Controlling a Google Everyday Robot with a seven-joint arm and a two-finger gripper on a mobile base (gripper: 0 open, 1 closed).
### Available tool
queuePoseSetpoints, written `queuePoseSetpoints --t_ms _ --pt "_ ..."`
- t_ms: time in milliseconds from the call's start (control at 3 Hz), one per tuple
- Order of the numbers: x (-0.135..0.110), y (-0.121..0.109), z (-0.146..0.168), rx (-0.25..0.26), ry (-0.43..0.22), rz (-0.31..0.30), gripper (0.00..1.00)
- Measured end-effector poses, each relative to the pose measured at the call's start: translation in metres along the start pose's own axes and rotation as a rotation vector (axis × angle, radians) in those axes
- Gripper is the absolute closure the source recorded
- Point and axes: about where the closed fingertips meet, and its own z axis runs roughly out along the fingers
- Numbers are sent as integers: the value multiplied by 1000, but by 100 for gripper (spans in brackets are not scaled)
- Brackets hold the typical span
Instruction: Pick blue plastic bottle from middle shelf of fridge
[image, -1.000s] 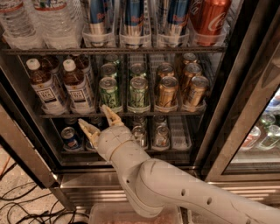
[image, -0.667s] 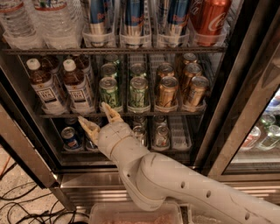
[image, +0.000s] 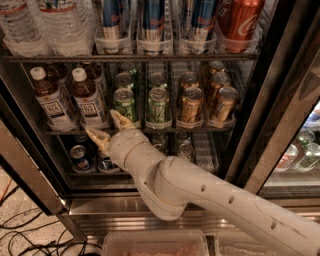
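The gripper sits at the front edge of the middle shelf, its two pale fingers spread wide apart with nothing between them. One finger points up toward the gap between bottles and cans, while the other reaches left below the rail. Just above and slightly left of it stands the blue plastic bottle, upright in its lane on that shelf, brown drink inside, white cap on top, white label with dark print facing out. The gripper has no hold on it. A second bottle of the same kind stands just beside it to the left. To the right of the gripper are two green cans and then gold cans in rows running back. The white arm slants down to the lower right corner. Below the rail, short cans sit on the bottom rack. Above, the top rack holds water bottles, tall blue cans and a red can. The fridge frames it all in steel, and dark cables lie on the floor at left.
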Motion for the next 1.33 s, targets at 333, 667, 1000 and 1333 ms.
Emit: queuePoseSetpoints --t_ms 333,667,1000,1333 --pt "-5 -6 14 -10 -19 1 39" --pt "-11 -13 26 -8 -33 -2 38" --pt "-16 -19 42 -14 -34 -8 39" --pt "-14 -22 56 -27 -21 -10 39"
